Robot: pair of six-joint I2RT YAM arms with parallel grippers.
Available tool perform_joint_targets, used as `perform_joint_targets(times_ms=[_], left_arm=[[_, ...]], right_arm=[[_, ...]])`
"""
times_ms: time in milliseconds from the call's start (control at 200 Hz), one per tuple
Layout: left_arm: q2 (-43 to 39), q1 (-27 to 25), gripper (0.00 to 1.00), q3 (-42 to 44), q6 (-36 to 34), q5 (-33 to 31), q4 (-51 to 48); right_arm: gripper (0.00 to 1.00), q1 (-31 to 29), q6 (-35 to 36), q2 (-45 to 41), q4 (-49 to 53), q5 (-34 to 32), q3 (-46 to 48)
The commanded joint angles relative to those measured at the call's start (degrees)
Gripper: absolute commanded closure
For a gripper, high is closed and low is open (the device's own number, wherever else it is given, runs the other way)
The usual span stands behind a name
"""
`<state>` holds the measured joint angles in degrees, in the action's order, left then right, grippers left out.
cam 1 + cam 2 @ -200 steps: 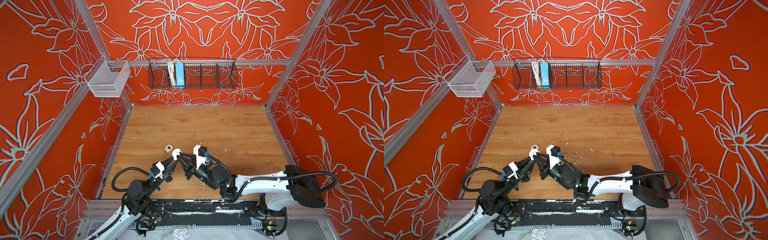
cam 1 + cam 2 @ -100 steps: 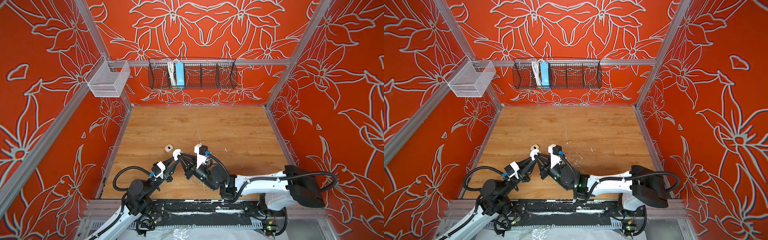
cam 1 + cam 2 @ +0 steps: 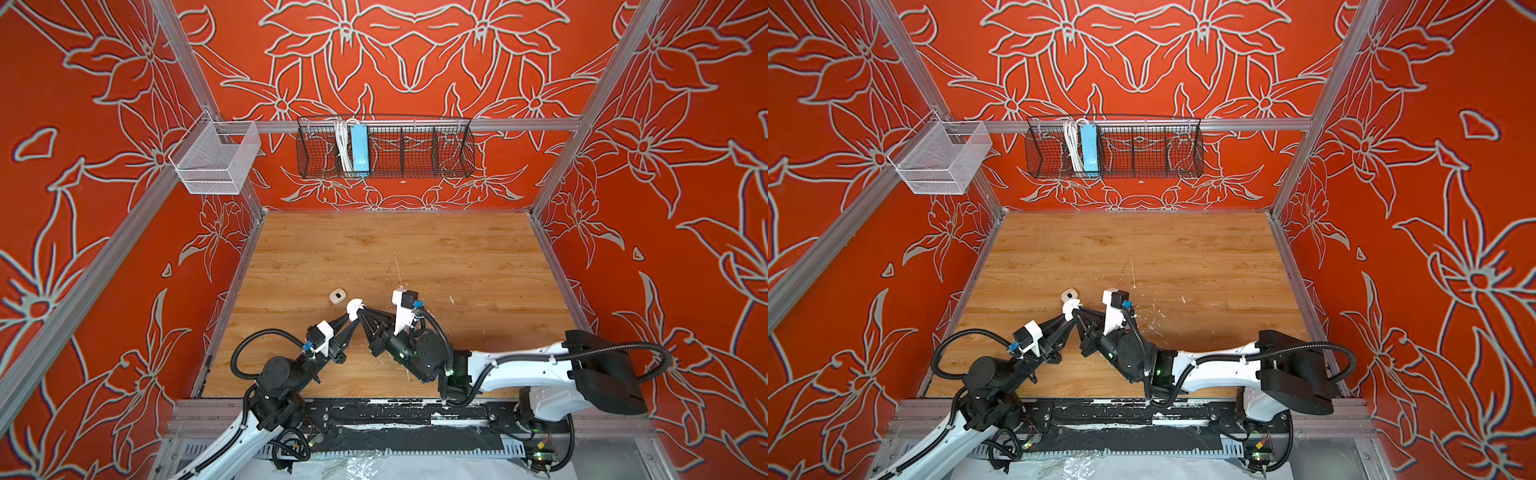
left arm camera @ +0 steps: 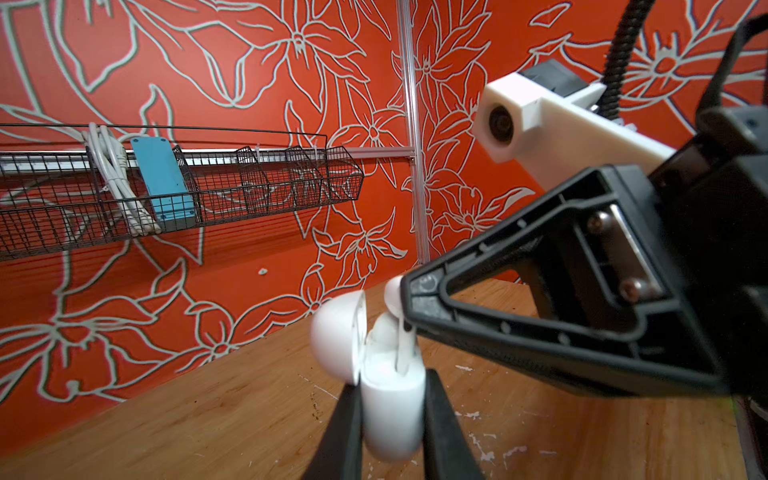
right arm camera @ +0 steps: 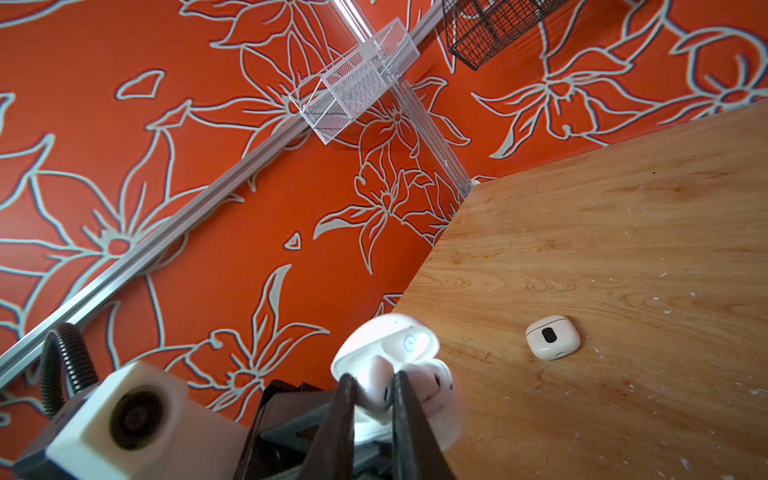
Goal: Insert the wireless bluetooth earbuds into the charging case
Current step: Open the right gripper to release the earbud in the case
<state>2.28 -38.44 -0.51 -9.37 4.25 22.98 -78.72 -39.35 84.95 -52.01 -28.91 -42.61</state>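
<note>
- Grippers, two. The left gripper [image 4: 392,382] is clamped on the lower body of the charging case [image 4: 392,411] and holds it clear of the desk [image 3: 415,249], near the front left. The right gripper [image 5: 374,380] meets it from the other side, its jaws nipped on one earbud.
- Earbuds, two, glossy white.
  - The held earbud [image 5: 374,390] is pinched by its head, with its stem [image 4: 405,351] pointing down to the case's opening. Whether the stem tip has entered its slot cannot be told.
  - The seated earbud [image 5: 432,380] sits in the case body just beside the held one.
- Small cases, two.
  - The charging case is white, and its lid [image 4: 336,336] is swung open and tipped away from the right gripper. It shows in both top views [image 3: 354,307] [image 3: 1069,309] where the two grippers meet.
  - The second case [image 5: 552,336] is cream-white and closed, with a dark oval mark on top. It lies flat on the desk near the held case and is not touching it [image 3: 338,296] [image 3: 1070,295].
- Baskets, two, one hung on the back rail and one on the left side rail.
  - The black wire basket [image 3: 415,145] holds one blue box [image 3: 360,149] and one white cable bundle [image 3: 343,145].
  - The white mesh basket [image 3: 216,160] hangs at the left corner.
</note>
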Motion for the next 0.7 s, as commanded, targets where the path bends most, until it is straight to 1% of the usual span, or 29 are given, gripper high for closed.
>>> perform_joint_targets(times_ms=[0, 60, 155, 260, 350, 450, 576, 691], left_arm=[[-1.24, -0.41, 1.00, 2.09, 0.05, 0.77, 7.14], [-1.18, -0.41, 1.00, 2.10, 0.09, 0.82, 7.20], [-1.15, -0.41, 1.00, 2.01, -0.04, 0.93, 7.01], [-1.17, -0.41, 1.00, 2.12, -0.01, 0.84, 7.12], [-1.23, -0.41, 1.00, 2.05, -0.04, 0.89, 7.12], [-1.06, -0.41, 1.00, 2.18, 0.05, 0.67, 7.30], [-1.20, -0.41, 1.00, 2.01, 0.01, 0.85, 7.01], [-1.18, -0.41, 1.00, 2.05, 0.13, 0.67, 7.05]], right_arm=[[0.95, -1.52, 0.70, 1.88, 7.78, -5.81, -0.76], [0.94, -2.10, 1.94, 2.03, 8.36, -7.19, -1.33], [0.92, -2.23, 2.84, 2.08, 8.78, -7.60, -1.65], [0.77, -2.39, 3.45, 1.52, 9.29, -8.07, -1.68], [0.68, -2.41, 4.15, 0.86, 9.36, -8.48, -1.52], [0.63, -2.41, 5.20, -0.37, 10.52, -7.84, -1.88], [0.47, -2.41, 8.12, -2.43, 9.73, -6.54, -1.36], [0.45, -2.41, 9.90, -6.16, 11.00, -6.03, -0.38]])
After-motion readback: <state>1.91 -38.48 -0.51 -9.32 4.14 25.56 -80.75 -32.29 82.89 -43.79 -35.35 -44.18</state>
